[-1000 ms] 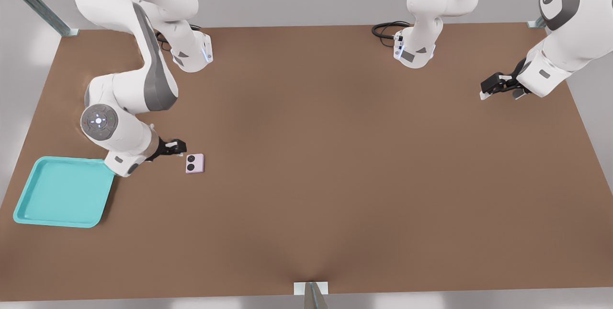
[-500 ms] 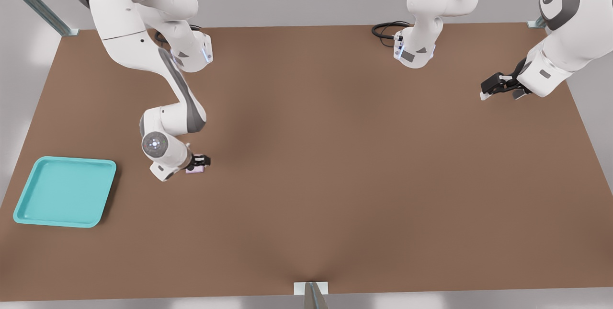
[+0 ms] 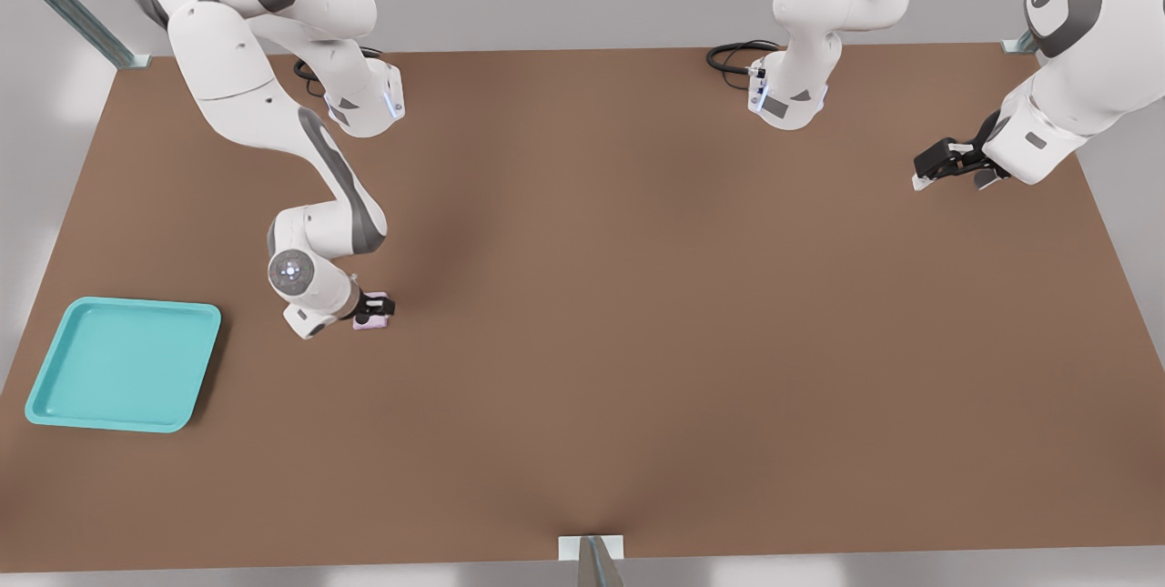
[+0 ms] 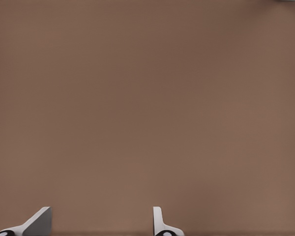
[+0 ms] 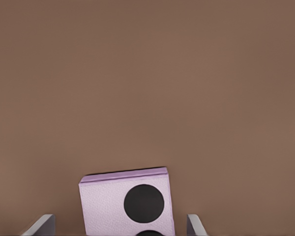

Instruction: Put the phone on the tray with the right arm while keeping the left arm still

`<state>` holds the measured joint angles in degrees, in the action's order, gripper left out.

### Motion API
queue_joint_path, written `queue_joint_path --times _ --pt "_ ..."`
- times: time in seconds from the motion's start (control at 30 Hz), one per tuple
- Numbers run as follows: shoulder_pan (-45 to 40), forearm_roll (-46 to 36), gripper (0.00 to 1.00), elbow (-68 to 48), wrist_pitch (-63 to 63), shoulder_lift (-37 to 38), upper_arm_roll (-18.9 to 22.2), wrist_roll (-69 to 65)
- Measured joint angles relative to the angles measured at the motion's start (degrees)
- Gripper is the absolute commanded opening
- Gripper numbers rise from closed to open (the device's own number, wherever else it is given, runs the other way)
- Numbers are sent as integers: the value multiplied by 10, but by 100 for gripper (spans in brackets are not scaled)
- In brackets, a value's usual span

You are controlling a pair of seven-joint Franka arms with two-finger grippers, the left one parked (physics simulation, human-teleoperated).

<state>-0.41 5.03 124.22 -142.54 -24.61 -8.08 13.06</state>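
The pale pink phone (image 3: 372, 324) lies flat on the brown table, mostly covered by my gripper (image 3: 375, 308) in the front view. The right wrist view shows the phone (image 5: 108, 206) with one black lens and part of a second. It sits between the two fingertips (image 5: 43, 224) with a gap on each side. My gripper (image 5: 120, 227) is open and straddles the phone without touching it. The turquoise tray (image 3: 118, 367) rests near the front view's left edge, well apart from the phone, with nothing in it.
The parked arm's gripper (image 3: 947, 165) hangs over the table at the front view's far right. Two arm bases (image 3: 364, 105) (image 3: 787, 100) and a black cable (image 3: 733, 55) stand along the far edge. A metal post (image 3: 592, 560) sits at the near edge.
My gripper moved from beside the tray toward the front view's right and came down over the phone, which now sits between the fingers. The phone and tray have not moved.
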Motion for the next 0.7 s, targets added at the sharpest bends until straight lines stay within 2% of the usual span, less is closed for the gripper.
queue_joint_path --times 0.53,0.57,0.67,0.7 --pt "-1 2 100 29 -48 -20 0 -48" --pt "-1 2 93 29 -51 -21 0 -50" --pt "-1 2 93 29 -58 -24 0 -55" --pt "-1 2 88 29 -60 -25 0 -57"
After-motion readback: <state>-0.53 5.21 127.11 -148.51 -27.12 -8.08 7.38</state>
